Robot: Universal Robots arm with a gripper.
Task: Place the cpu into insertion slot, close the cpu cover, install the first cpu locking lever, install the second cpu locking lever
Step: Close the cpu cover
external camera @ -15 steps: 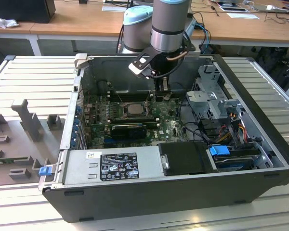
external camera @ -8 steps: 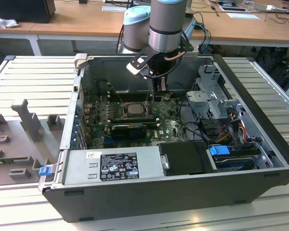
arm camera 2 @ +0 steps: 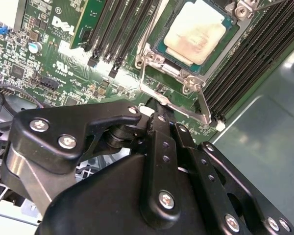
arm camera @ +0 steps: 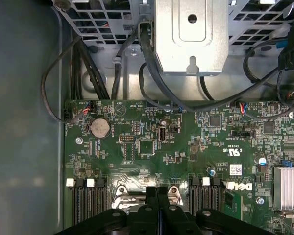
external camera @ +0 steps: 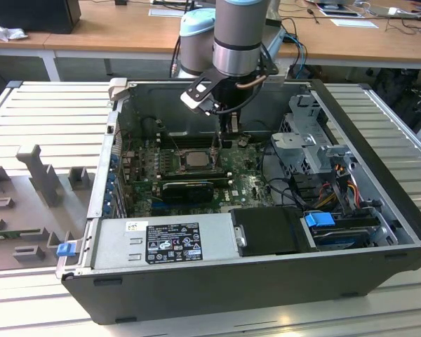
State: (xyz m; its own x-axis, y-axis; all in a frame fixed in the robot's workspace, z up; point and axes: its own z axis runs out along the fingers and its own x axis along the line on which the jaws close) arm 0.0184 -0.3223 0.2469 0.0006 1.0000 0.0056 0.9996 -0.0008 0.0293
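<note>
The cpu [arm camera 2: 195, 32], a pale metal square, lies flat in the insertion slot on the green board, so the slot's pin field is hidden. The silver cpu cover [arm camera 2: 172, 67] lies down around it as a frame. A thin wire locking lever [arm camera 2: 183, 109] stands raised at the socket's near end, and another lever [arm camera 2: 146, 36] stands raised at the opposite end. My gripper [arm camera 2: 156, 104] is shut, and its black fingertips rest right at the near lever. In the exterior view the gripper [external camera: 218, 144] stands upright just to the right of the cpu [external camera: 194, 159].
Black memory slots [arm camera 2: 112, 29] flank the socket on both sides. A long black graphics card [external camera: 188, 188] lies in front of it. The power supply [external camera: 161, 239], a metal drive cage [external camera: 309, 140] and loose cables [arm camera: 152, 83] crowd the case around the board.
</note>
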